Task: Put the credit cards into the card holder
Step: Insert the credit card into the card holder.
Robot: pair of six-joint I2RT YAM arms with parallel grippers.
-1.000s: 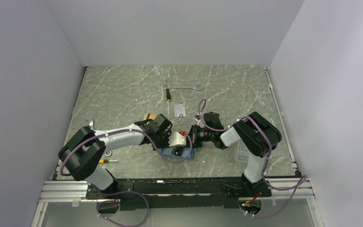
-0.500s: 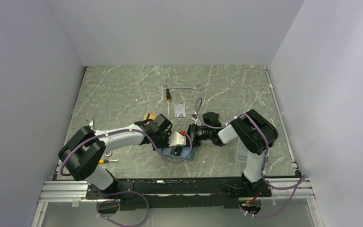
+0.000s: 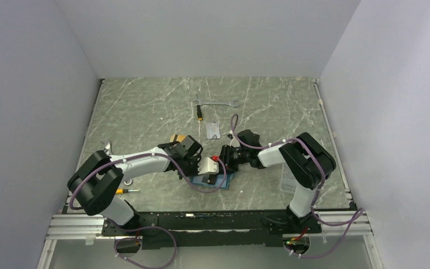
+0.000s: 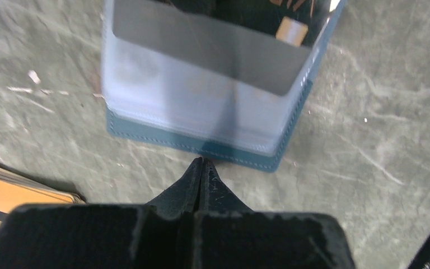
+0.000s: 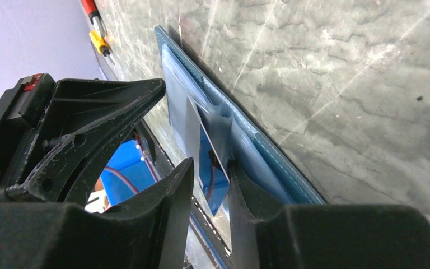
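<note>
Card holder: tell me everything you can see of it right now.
The card holder is a teal, leather-like wallet with a stitched border. It lies open and flat on the marbled table, its pale translucent pockets facing up. A card sits partly slid into one pocket, its far end sticking out. The tips of the shut left gripper meet the holder's near edge. The right gripper has its jaws apart on either side of the card. No snap tab shows.

Teal card holder [image 4: 213, 150] on a veined grey-green table [image 3: 145, 106]
Its border is teal-blue with pale stitching and its pockets are paler blue. The table's veins are white. The card [image 4: 17, 193] is pale silvery-grey.
</note>
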